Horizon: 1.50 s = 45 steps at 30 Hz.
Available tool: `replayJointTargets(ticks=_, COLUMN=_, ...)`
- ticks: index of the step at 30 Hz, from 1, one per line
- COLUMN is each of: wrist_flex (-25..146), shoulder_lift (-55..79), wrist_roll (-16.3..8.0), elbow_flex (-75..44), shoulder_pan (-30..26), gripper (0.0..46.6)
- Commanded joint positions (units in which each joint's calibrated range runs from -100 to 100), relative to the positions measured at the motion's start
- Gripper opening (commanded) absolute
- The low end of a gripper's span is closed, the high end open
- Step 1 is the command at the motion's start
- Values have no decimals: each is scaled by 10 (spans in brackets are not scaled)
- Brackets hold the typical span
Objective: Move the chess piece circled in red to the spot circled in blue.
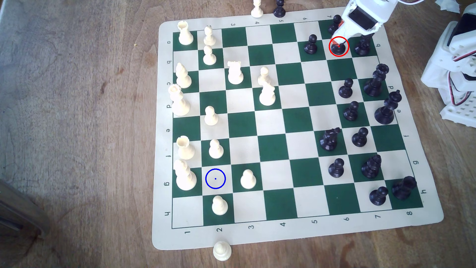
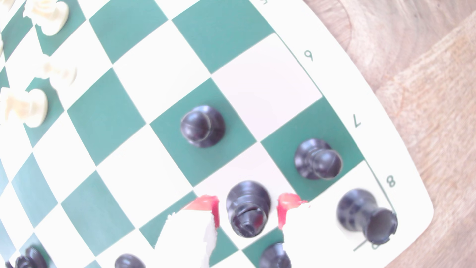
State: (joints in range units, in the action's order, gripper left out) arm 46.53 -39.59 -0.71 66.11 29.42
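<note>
The end effector is down over the far right corner of the chessboard in the exterior view, its red-tipped fingers spread either side of the black bishop with gaps showing, not gripping it. The bishop stands upright on its cream square inside the red ring. The blue-ringed spot lies well apart, near the white pawns, on the chessboard.

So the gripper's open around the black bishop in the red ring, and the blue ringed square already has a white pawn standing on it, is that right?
Not quite. The blue-ringed square is bare in the exterior view; white pawns stand on neighbouring squares, not on it. The rest holds: in the wrist view the gripper is open, with its red-tipped fingers either side of the black bishop.
</note>
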Motion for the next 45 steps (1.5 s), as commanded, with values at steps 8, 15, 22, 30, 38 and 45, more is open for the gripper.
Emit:
replayJointTargets(ticks=8, wrist_flex=-1, shoulder_lift=1, wrist_roll=0, elbow_flex=-8, shoulder_pan=0, gripper=110)
replayJointTargets(ticks=15, wrist_flex=15, shoulder_lift=2, wrist_roll=6, elbow_flex=-8, shoulder_pan=-1, gripper=87)
replayJointTargets(ticks=22, wrist_flex=39, shoulder_lift=4, wrist_roll=12, elbow_flex=-16, shoulder_pan=-10, gripper=2)
replayJointTargets(ticks=30, wrist_flex=56, shoulder_lift=0, wrist_roll=6, elbow_flex=-47, shoulder_pan=-10, gripper=2)
replayJointTargets(ticks=38, wrist_flex=221, shoulder_lift=10, wrist_roll=-25, elbow_flex=-293, shoulder_pan=-62, gripper=2)
replayJointTargets(ticks=45, wrist_flex=239, shoulder_lift=36, wrist_roll=-58, elbow_flex=-394, shoulder_pan=-166, gripper=2)
